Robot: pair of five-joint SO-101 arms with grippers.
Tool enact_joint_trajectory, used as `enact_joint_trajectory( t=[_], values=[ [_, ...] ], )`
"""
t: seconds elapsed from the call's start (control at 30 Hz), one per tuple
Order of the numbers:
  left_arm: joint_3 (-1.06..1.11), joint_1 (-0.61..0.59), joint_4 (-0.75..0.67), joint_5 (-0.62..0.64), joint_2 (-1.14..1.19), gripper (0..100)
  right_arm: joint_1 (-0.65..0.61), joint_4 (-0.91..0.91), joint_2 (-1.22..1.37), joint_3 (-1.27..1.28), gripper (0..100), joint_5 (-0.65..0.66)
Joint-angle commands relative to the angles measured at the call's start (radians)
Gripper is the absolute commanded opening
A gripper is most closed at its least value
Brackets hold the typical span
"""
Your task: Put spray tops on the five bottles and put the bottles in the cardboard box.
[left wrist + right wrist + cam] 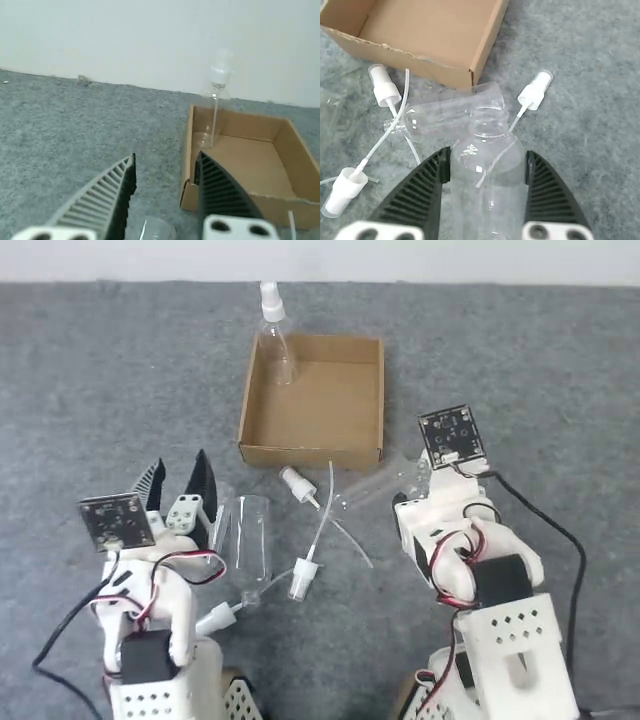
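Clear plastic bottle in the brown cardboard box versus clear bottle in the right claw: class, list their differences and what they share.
Boxed clear plastic bottle wears a white spray top; clawed bottle has an open neck. Boxed bottle stands upright inside the brown cardboard box; clawed bottle sits in the right claw, outside it. Both are transparent.

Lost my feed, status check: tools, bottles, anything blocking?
Left tool open, empty. Right tool shut on an uncapped clear plastic bottle. One capped bottle stands in the brown cardboard box. Loose white spray tops lie before the box.
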Motion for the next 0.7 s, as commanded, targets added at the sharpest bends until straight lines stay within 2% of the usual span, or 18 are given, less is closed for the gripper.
enact_joint_trajectory(
  t=[0.0,0.2,0.37,0.53,0.67],
  values=[
    [-0.061,0.021,0.020,-0.035,-0.009,18,0.015,-0.033,-0.025,-0.014,10.8,-0.011],
    [-0.061,0.041,0.025,-0.040,-0.008,18,0.015,-0.033,-0.025,-0.014,10.8,-0.011],
    [-0.104,0.044,0.081,-0.060,-0.008,18,0.015,-0.033,-0.025,-0.014,10.8,-0.011],
    [-0.120,0.120,0.126,-0.069,-0.008,18,0.015,-0.033,-0.025,-0.014,10.8,-0.009],
    [-0.120,0.135,0.133,-0.094,-0.008,18,0.015,-0.031,-0.025,-0.014,10.8,-0.009]
  ],
)
